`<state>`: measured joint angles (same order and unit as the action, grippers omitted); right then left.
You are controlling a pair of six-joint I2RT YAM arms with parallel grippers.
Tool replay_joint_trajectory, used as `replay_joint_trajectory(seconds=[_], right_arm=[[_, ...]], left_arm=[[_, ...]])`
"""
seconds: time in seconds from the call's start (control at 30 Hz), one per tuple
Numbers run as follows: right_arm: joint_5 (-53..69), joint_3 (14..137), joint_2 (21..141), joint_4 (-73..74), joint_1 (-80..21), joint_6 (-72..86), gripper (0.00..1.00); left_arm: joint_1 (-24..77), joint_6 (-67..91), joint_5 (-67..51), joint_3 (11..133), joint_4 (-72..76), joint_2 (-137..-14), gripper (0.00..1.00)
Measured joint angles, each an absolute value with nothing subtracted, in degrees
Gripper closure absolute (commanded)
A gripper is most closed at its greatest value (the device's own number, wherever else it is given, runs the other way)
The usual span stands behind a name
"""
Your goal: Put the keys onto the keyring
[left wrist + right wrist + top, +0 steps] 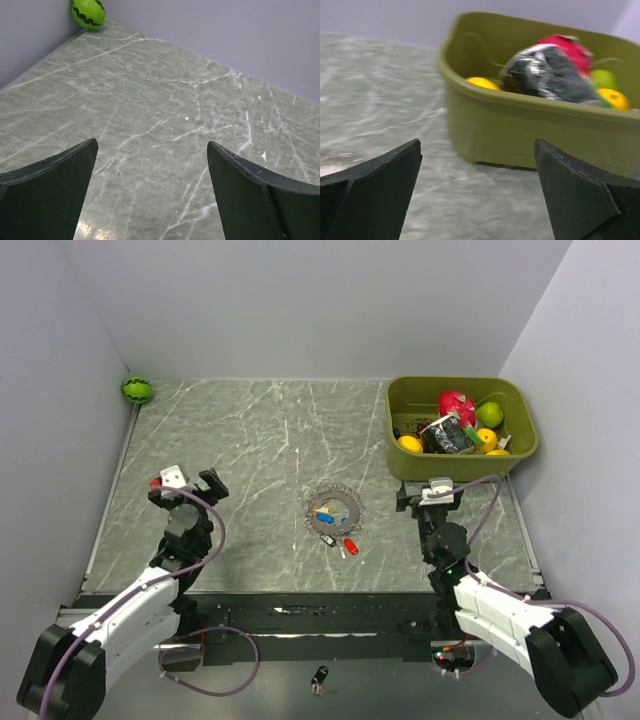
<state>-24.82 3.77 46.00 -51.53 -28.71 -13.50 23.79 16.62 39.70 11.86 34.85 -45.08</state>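
Keyring (334, 488) lies flat mid-tabletop (250, 440), btw the two arms. Blue & tan keys (326, 510) sit inside its opening; red key (350, 546) is loose just outside, at ring's 5 o'clock. Too small to tell if any is threaded. Left claw (188, 483) at ring's 9 o'clock, right claw (430, 495) at 3: both wide open, empty, well apart from it. Prob. all threading still left.

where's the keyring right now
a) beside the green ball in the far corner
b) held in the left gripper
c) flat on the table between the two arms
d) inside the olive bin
c: the keyring lies on the table between the left gripper and the right gripper, and both grippers are open and hold nothing.
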Motion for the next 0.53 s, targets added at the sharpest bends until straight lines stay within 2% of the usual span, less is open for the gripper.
replay_joint_trajectory(seconds=[0.3,0.53], right_arm=[[-27.2,2.9,53.3,-60.7,-20.5,-15.7,0.00],[-26.1,2.8,61.4,-65.6,-19.0,-13.8,0.00]], left_arm=[[23.8,13.7,39.9,11.1,39.2,-48.9,0.04],[23.8,11.0,37.6,9.1,44.3,-48.8,0.04]])
